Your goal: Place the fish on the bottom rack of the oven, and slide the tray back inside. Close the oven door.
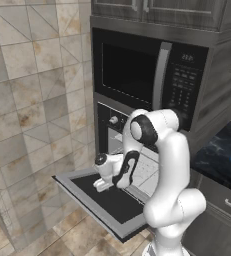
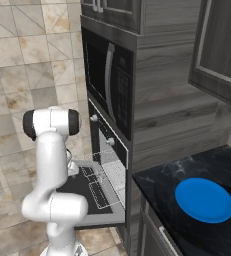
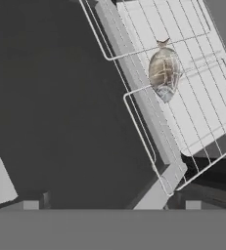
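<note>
The small grey-beige fish lies on the bottom rack, a silvery wire grid that sticks partway out of the black oven over the door. The oven door hangs fully open and flat, and its dark window faces up. My gripper hovers just above the door's inner face, to the left of the rack and apart from the fish. Its fingertips stand wide apart, open, with nothing between them.
A black microwave with a keypad sits right above the oven. To the right, a dark counter carries a round blue plate. A tiled wall runs along the left, and the open door juts out over the floor.
</note>
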